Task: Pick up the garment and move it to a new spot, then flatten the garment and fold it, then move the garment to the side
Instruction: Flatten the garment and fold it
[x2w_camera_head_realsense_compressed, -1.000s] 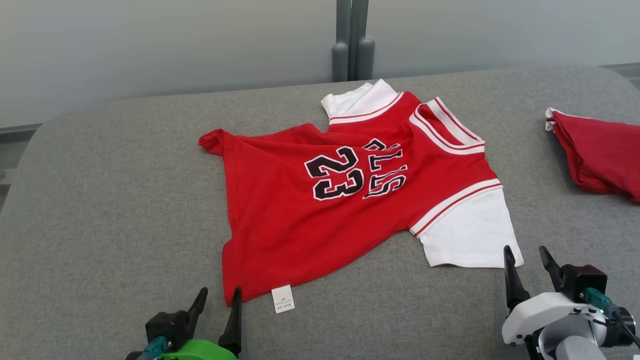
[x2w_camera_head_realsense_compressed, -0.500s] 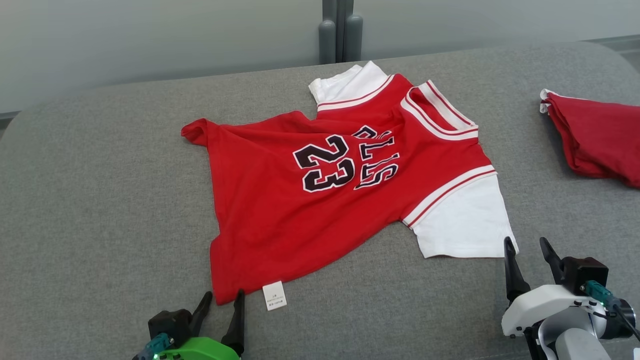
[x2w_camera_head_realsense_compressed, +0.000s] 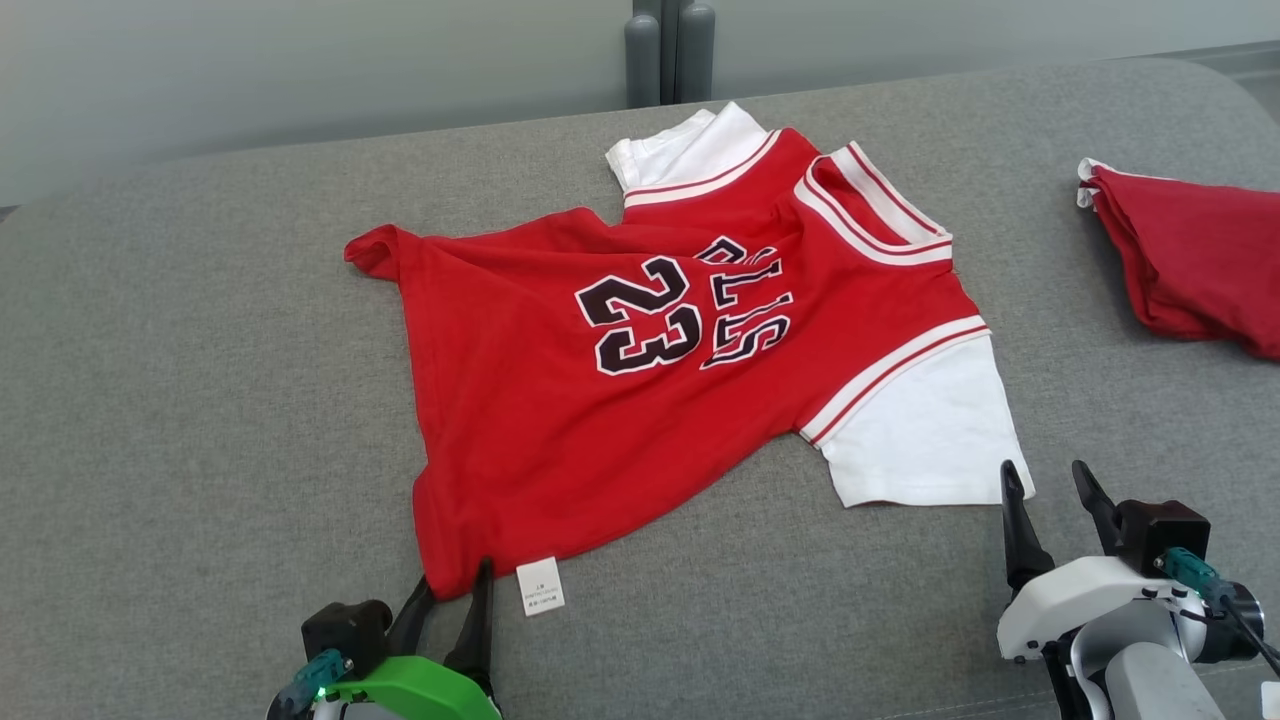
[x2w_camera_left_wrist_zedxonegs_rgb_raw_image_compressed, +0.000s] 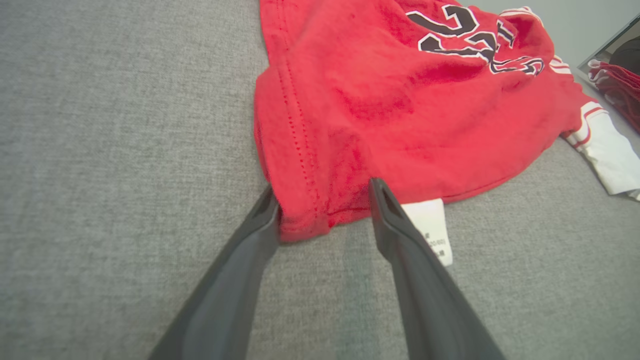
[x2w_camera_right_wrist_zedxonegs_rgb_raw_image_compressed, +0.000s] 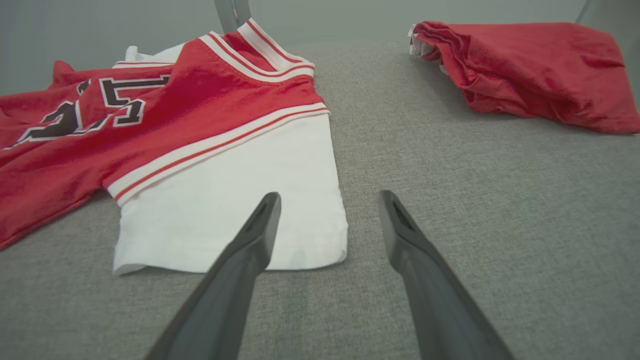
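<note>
The garment (x2w_camera_head_realsense_compressed: 640, 400) lay creased and unfolded, hem corner (x2w_camera_left_wrist_zedxonegs_rgb_raw_image_compressed: 300, 225) between the spread left fingers (x2w_camera_left_wrist_zedxonegs_rgb_raw_image_compressed: 250, 240), white sleeve (x2w_camera_right_wrist_zedxonegs_rgb_raw_image_compressed: 235, 200) just beyond the spread right fingers (x2w_camera_right_wrist_zedxonegs_rgb_raw_image_compressed: 250, 250); flattening seemed underway, folding and moving aside were left.

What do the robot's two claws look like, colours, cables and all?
Each has two long, dark, tapering fingers, a black block and a teal connector. The left claw has a green shell; the right claw a white one, with a black cable.
</note>
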